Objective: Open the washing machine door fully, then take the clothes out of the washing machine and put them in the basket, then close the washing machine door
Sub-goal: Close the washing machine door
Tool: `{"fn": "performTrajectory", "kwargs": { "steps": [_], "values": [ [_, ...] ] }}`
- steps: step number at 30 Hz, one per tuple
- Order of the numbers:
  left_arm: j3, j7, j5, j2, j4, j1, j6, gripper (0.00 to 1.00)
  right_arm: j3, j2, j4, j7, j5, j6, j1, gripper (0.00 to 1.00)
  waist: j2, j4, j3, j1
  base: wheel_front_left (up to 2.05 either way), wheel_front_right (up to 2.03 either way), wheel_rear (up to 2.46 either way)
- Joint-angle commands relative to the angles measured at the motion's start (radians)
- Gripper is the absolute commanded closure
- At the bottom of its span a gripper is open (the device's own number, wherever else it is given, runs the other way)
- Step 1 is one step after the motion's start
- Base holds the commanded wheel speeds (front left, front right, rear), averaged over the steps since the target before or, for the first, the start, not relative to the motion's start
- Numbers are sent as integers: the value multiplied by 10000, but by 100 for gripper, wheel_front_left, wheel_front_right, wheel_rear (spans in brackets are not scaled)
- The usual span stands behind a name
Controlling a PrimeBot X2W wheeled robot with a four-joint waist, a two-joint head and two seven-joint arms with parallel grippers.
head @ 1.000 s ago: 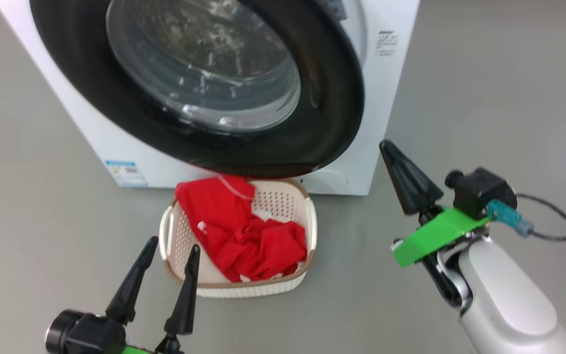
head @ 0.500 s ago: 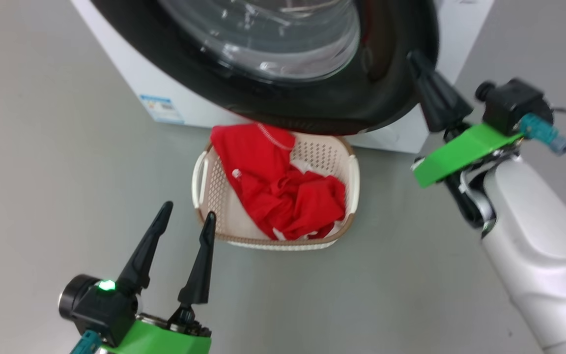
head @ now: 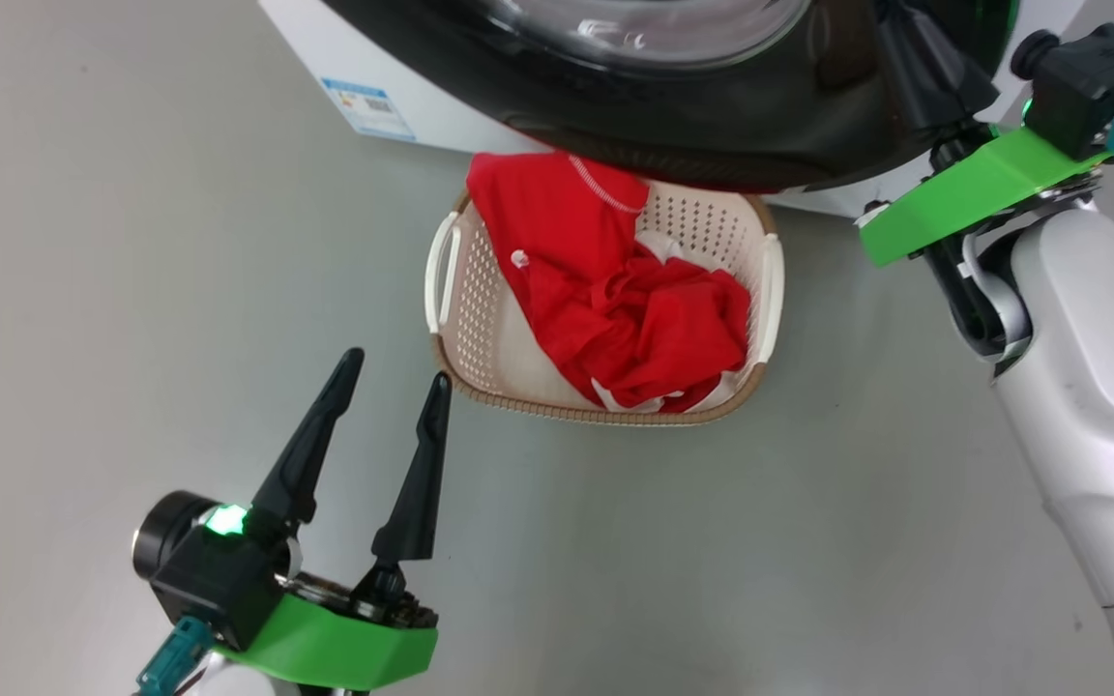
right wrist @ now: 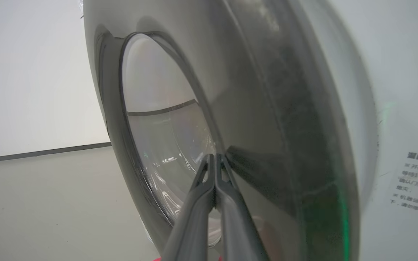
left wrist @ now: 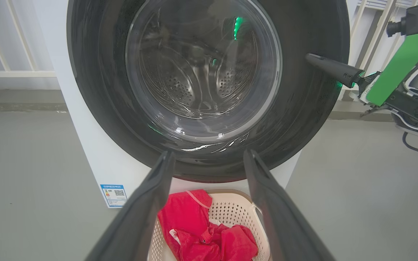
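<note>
In the head view, your left gripper (head: 397,365) hangs with its fingers spread and nothing between them, near the basket (head: 480,387) on the floor. The clothes (head: 634,309) lie heaped inside the basket, which sits just under the lower edge of the door (head: 712,126), in front of the washing machine (head: 344,53). A second ago your right gripper (head: 924,53) stood clear of the door, off to its right. Now its fingers, pressed together and empty, lie over the black rim. The camera swung as well, so read that shift loosely.

In the left wrist view, the door faces you and still stands ajar, off the machine's front. The drum behind the glass looks empty. The right gripper's tip sits at the rim's right side.

In the right wrist view, the closed fingertips rest at the rim just beside the glass. Contact looks likely, though you cannot be sure.

Unloading looks finished, and you appear to be pushing the door shut. The latch has not caught yet.
</note>
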Motion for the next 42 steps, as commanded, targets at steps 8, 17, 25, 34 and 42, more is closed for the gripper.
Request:
{"fn": "performTrajectory", "kwargs": {
  "steps": [8, 17, 25, 34, 42],
  "values": [
    [83, -88, -243, 80, -372, -318, -55, 0, -520, -232, -388, -63, -280, 62, -597, 100, -1, 394, 667, 0, 0, 0, 0],
    [-25, -88, -365, 76, -420, -533, -55, 0, -1219, -568, -612, -63, -725, 62, -1421, 100, -1, 558, 1121, 0, 0, 0, 0],
    [-150, -88, -347, 75, -432, -713, -55, 0, -2112, -361, -811, -63, -1446, 62, -1993, 100, -1, 536, 1257, 0, 0, 0, 0],
    [-126, -88, -374, 74, -363, -772, -55, 0, -1993, 192, -876, -63, -1434, 62, -1492, 100, -1, 195, 939, 0, 0, 0, 0],
    [-8, -88, -320, 74, -246, -749, -56, 0, -1147, 512, -1595, -63, -338, 62, -174, 0, -1, -397, 376, 0, 0, 0, 0]
  ]
}}
